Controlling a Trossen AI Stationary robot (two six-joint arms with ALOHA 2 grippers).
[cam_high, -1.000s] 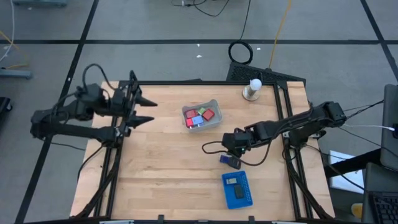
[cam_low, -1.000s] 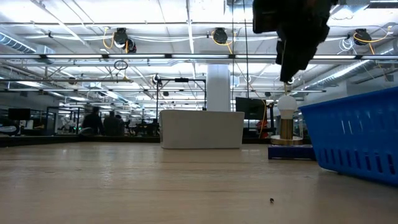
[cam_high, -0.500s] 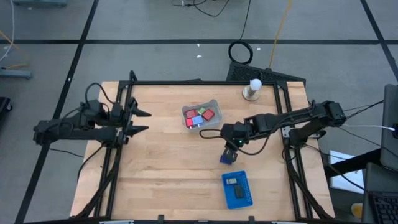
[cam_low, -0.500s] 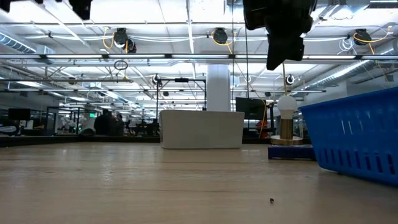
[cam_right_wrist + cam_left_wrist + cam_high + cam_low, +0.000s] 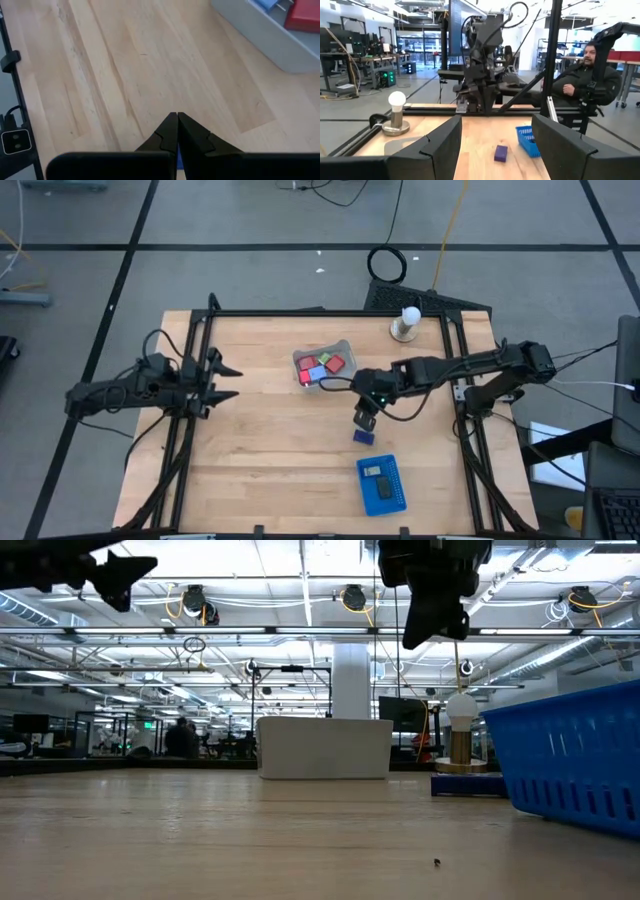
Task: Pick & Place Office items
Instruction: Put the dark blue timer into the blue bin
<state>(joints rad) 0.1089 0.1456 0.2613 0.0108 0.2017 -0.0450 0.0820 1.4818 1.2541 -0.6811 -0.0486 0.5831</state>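
Several office items sit in the pale bin; one dark blue block lies on the tabletop beside the right gripper, fingers pressed together, seemingly empty. Left gripper is moving lower, fingers spread.

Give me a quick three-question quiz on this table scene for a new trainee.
1. True or false: the right gripper is shut.
2. The dark blue block, between the pale bin and the blue tray, is: A held aloft; B lying on the table; C stacked on another piece.
3. Fill in: the left gripper is ___.
Key: 1 true; 2 B; 3 open.
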